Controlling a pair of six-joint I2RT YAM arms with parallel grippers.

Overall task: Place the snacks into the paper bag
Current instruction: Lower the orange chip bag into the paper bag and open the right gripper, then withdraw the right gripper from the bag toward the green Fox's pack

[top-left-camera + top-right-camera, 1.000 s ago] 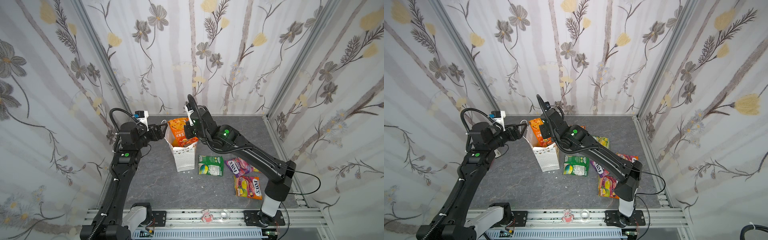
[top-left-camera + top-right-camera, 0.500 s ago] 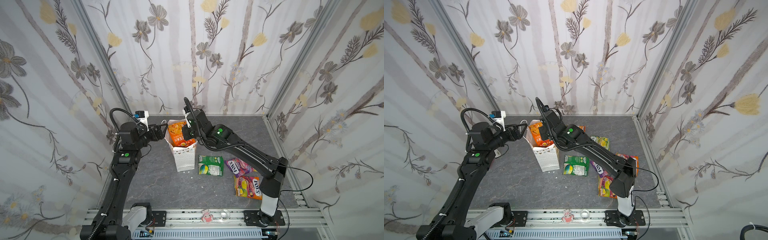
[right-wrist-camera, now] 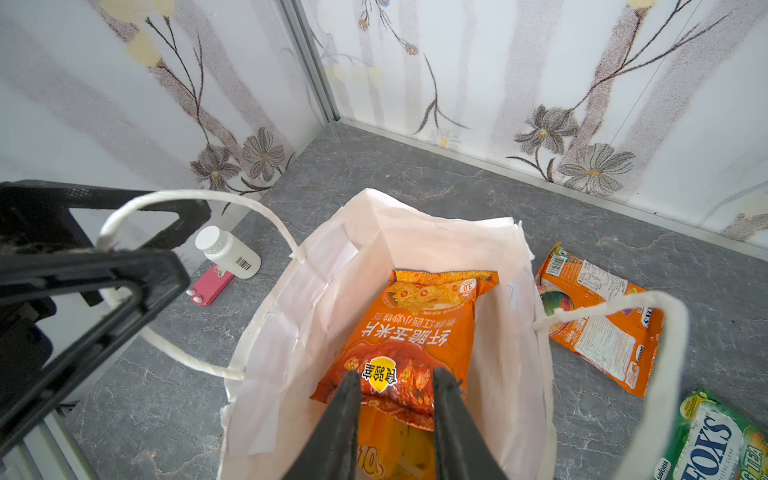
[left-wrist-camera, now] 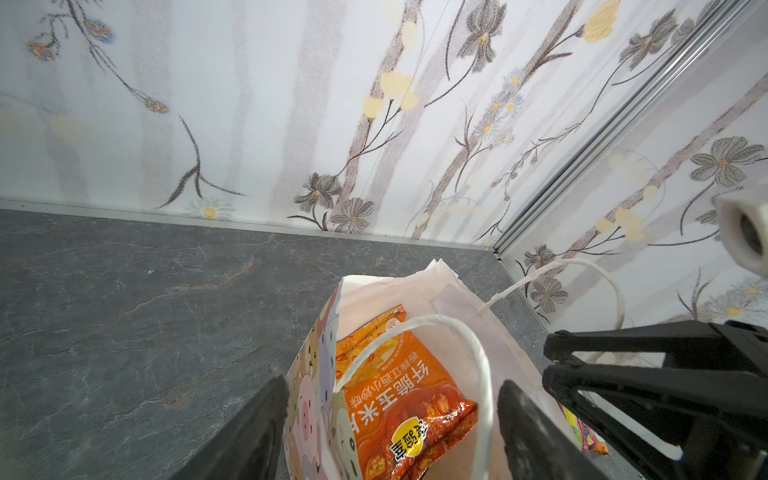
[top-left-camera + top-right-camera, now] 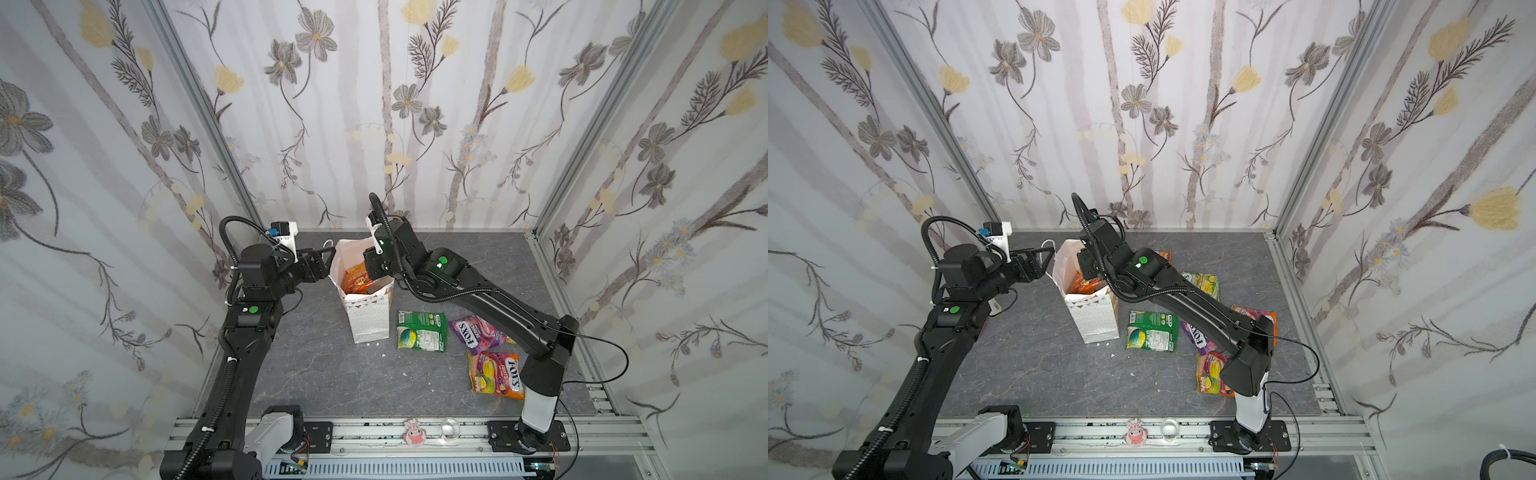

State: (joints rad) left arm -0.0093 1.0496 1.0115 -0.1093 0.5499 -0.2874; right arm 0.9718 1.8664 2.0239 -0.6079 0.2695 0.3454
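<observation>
The white paper bag [image 5: 370, 320] [image 5: 1096, 320] stands open at mid-table. An orange snack packet [image 3: 419, 332] [image 4: 399, 399] lies inside it on top of a yellow-orange one [image 3: 390, 449]. My right gripper [image 3: 395, 376] [image 5: 365, 276] reaches into the bag's mouth. It is open, its fingers apart over the packet's near edge. My left gripper [image 4: 392, 384] [image 5: 330, 254] is open at the bag's left rim, with a cord handle between its fingers. Green [image 5: 420, 336], purple [image 5: 478, 334], pink-yellow [image 5: 496, 374], yellow-green [image 5: 1202, 282] and orange [image 3: 602, 324] packets lie on the table to the right.
A small white bottle [image 3: 230, 251] and a pink object [image 3: 210, 284] lie left of the bag, near the left arm. A pink toy [image 5: 413, 432] and a clear disc [image 5: 450, 427] sit on the front rail. Flowered walls close in the back and both sides.
The right gripper has gone down into the bag with the orange packet and its jaws have parted. The packet now sits lower inside. The left arm has stayed at the rim.
</observation>
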